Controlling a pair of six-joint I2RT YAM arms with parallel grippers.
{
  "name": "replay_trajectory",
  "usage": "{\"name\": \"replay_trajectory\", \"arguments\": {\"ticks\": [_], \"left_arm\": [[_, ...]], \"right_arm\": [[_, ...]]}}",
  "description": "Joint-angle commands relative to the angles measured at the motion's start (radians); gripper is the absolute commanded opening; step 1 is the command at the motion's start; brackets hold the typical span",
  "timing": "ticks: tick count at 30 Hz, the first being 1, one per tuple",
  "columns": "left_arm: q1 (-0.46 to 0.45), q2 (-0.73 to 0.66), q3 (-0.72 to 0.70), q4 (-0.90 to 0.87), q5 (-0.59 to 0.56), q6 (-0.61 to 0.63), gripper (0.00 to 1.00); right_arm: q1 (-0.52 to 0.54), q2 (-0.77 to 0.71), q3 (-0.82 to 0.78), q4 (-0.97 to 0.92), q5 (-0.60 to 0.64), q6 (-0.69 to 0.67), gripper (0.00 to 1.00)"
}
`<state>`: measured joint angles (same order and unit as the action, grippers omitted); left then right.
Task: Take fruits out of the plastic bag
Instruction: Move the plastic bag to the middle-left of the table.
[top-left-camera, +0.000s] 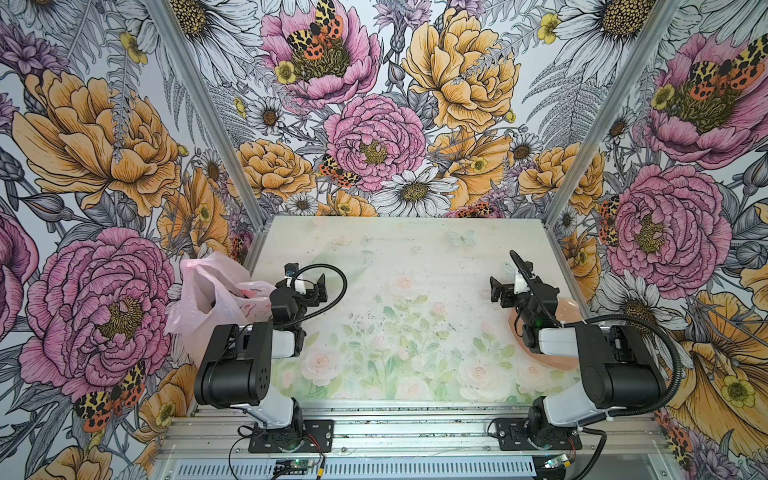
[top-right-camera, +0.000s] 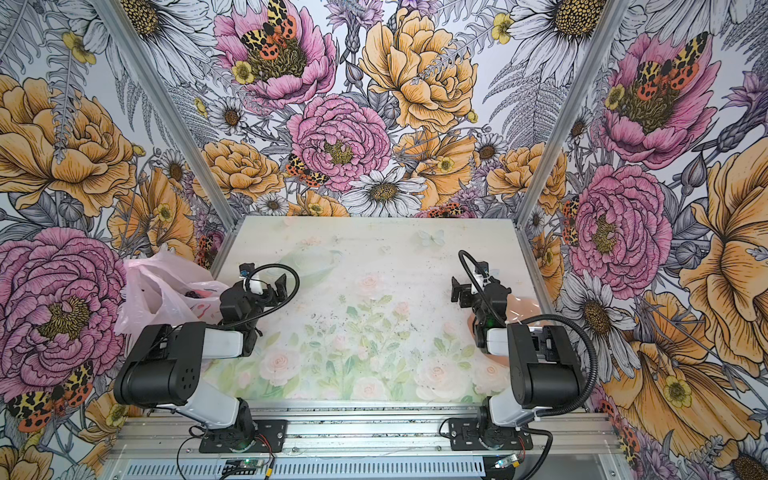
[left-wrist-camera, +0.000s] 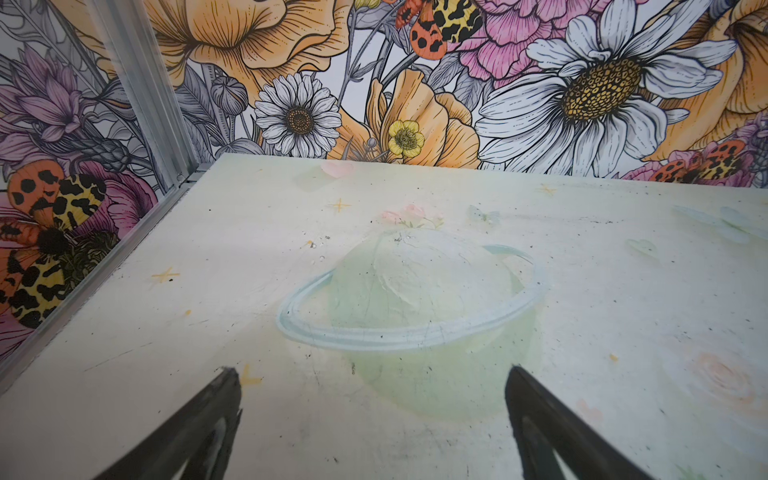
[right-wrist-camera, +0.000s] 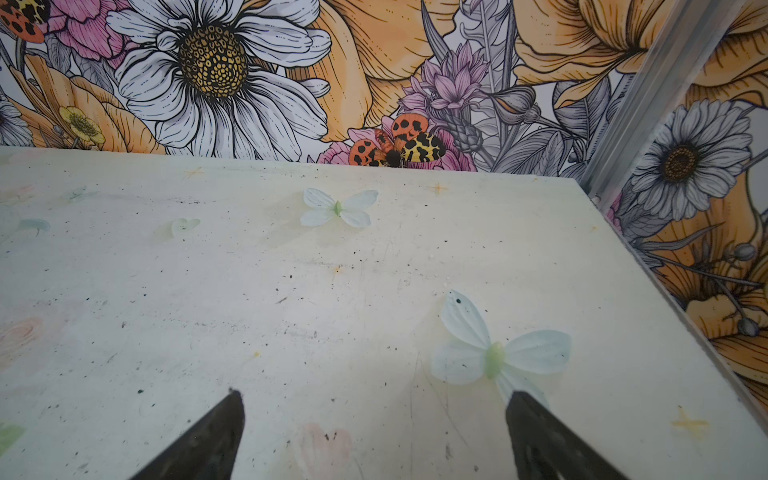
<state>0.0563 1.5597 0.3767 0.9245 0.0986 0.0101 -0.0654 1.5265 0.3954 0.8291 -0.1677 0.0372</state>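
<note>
The pink plastic bag (top-left-camera: 208, 303) (top-right-camera: 158, 295) stands crumpled at the table's left edge, its mouth open upward. In a top view a small dark lump (top-right-camera: 193, 294) shows inside the mouth; the fruits are otherwise hidden in the bag. My left gripper (top-left-camera: 306, 277) (top-right-camera: 265, 276) (left-wrist-camera: 373, 370) hovers just right of the bag, open, with only bare table between its fingers. My right gripper (top-left-camera: 511, 278) (top-right-camera: 469, 279) (right-wrist-camera: 374, 392) is open over the table's right side, far from the bag, also with nothing between its fingers.
A peach-pink shallow dish (top-left-camera: 557, 357) (top-right-camera: 524, 302) lies at the right edge, mostly under my right arm. The pale floral table mat (top-left-camera: 395, 332) spreads between the arms. Floral walls with metal posts (top-left-camera: 249, 232) close in the left, back and right sides.
</note>
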Motion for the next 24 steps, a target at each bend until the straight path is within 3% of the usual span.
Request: {"name": "replay_trajectory", "arguments": {"ticks": [1, 6, 11, 17, 20, 22, 24], "left_arm": [[-0.012, -0.032, -0.001, 0.003, 0.058, 0.038, 0.99], [-0.065, -0.152, -0.043, -0.03, 0.005, 0.09, 0.99], [-0.287, -0.352, 0.017, -0.257, -0.24, 0.22, 0.99], [-0.409, -0.541, 0.117, -0.421, -0.3, 0.079, 0.99], [-0.417, -0.579, 0.225, -0.613, -0.326, -0.025, 0.99], [-0.417, -0.593, 0.296, -0.762, -0.405, -0.138, 0.99], [-0.41, -0.616, 0.395, -1.003, -0.51, -0.349, 0.99]], "right_arm": [[-0.002, 0.003, -0.008, 0.039, 0.01, 0.009, 1.0], [0.027, -0.07, -0.021, -0.003, -0.004, -0.033, 0.99], [0.076, -0.217, -0.034, -0.098, 0.064, -0.066, 1.0], [0.114, -0.438, -0.006, -0.231, 0.122, 0.051, 1.0], [0.116, -0.522, 0.075, -0.433, 0.145, 0.149, 1.0], [0.114, -0.56, 0.126, -0.556, 0.159, 0.222, 1.0], [0.096, -0.597, 0.163, -0.661, 0.11, 0.305, 0.99]]}}
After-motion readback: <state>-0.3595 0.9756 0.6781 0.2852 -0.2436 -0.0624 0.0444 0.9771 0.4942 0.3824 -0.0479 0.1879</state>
